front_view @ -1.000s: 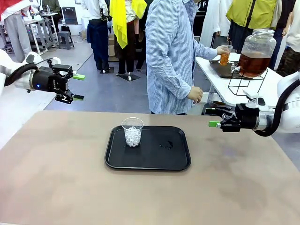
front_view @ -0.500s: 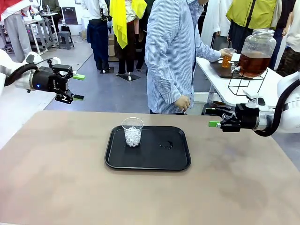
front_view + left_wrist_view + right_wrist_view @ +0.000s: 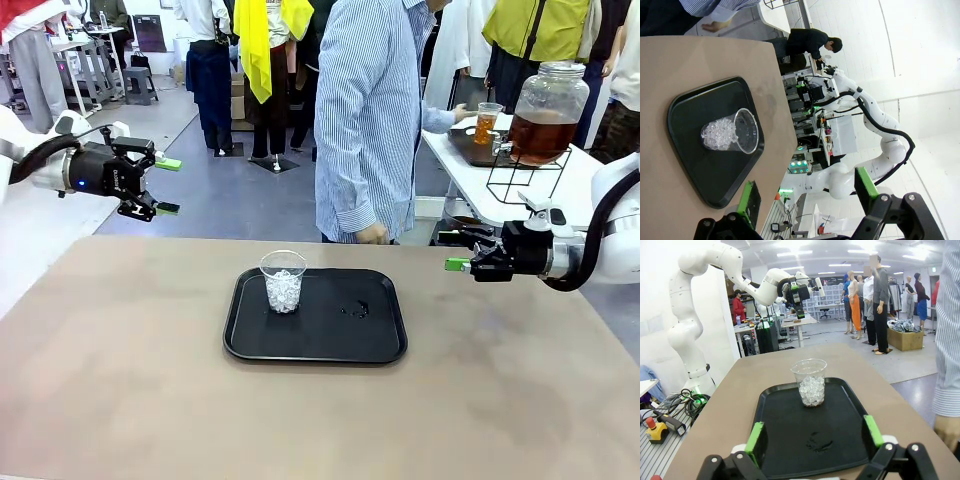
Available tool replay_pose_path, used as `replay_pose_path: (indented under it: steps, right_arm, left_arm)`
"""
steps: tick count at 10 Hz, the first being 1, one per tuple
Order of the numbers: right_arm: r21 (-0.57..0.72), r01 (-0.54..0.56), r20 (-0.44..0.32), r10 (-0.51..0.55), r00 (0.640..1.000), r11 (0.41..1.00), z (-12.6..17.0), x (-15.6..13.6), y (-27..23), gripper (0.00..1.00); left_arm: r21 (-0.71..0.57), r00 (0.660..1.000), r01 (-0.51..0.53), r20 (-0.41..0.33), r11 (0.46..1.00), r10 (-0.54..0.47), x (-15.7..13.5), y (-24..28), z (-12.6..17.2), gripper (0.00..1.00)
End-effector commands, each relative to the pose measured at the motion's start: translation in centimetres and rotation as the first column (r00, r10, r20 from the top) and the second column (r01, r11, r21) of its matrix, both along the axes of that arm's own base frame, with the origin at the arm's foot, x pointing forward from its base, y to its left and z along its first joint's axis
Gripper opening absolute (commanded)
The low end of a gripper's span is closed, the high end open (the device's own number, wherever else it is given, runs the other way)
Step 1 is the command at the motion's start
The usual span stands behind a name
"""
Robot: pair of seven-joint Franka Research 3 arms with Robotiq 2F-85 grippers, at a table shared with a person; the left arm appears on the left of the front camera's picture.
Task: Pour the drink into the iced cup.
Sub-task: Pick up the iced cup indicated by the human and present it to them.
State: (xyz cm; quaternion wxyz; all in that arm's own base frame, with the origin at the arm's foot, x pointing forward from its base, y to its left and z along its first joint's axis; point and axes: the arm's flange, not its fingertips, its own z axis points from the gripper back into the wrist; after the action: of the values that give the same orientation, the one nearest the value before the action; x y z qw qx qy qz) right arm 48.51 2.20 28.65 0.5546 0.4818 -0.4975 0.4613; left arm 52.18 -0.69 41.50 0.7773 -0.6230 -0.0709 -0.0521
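Two grippers stand back from the tan bench [image 3: 120, 380], each with its jaws apart and holding nothing. The left gripper [image 3: 167, 186] hangs raised off the bench's 10 o'clock corner. The right gripper [image 3: 451, 251] hovers at the 3 o'clock side, fingers pointing inward toward the tray.

A black rectangular plastic tray [image 3: 330, 338] lies at bench centre, well apart from every bench edge, with bare surface on all sides. A clear plastic cup of ice [image 3: 283, 281] stands upright on the tray, left of its centre. A small wet smear [image 3: 355, 310] marks the tray toward 2 o'clock.

The translucent amber-brown drink [image 3: 485, 127] is in a small clear cup at the person's hand [image 3: 462, 113], over a white side table [image 3: 470, 185] beyond the bench's 1 o'clock. Whether that cup rests there cannot be told. A large glass dispenser jar [image 3: 545, 110] of like liquid stands just beside it. The person in a striped shirt [image 3: 365, 120] stands at the 12 o'clock edge.
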Motion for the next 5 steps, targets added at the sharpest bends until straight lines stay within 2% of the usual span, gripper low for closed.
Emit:
replay_pose_path:
  steps: [1,5]
  right_arm:
    - [-0.003,-0.004,0.007,0.004,1.0,1.0,0.31,0.28,0.18,1.0]
    - [-0.003,-0.004,0.007,0.004,1.0,1.0,0.31,0.28,0.18,1.0]
  left_arm:
    - [0.003,1.0,-0.005,0.003,1.0,0.005,-0.29,-0.09,0.16,1.0]
    - [0.003,1.0,-0.005,0.003,1.0,0.005,-0.29,-0.09,0.16,1.0]
